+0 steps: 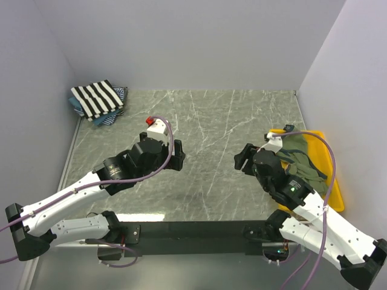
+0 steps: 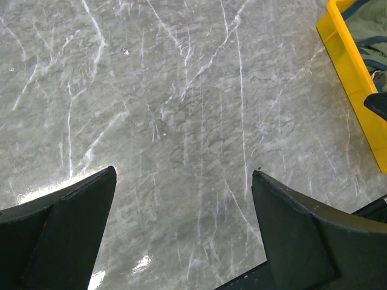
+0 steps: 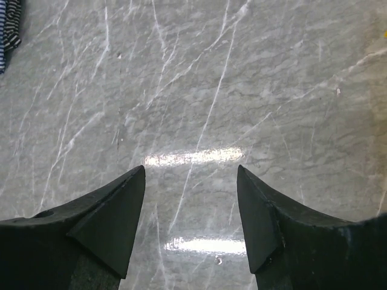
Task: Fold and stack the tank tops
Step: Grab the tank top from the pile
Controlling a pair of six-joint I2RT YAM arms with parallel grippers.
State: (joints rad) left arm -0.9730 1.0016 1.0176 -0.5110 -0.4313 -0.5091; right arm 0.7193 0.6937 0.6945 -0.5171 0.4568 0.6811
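This is a robotics lab, a staged test cell rather than a home or shop. A grey marble-patterned table point(image 1: 211, 121) is boxed in by plain pale walls point(image 1: 181, 42) at 9, 12 and 3 o'clock. A left arm point(image 1: 66, 202) and a right arm point(image 1: 320, 220), both white and black, are bolted to a black base rail point(image 1: 193, 231) at 6 o'clock. A purple cable point(image 1: 171, 142) loops off the left one. The goods look like props: a yellow tray point(image 1: 338, 196) holding a crumpled olive tank top point(image 1: 302, 163) at 3 o'clock, and a folded pile topped by a striped tank top point(image 1: 97, 98) at 10 o'clock.
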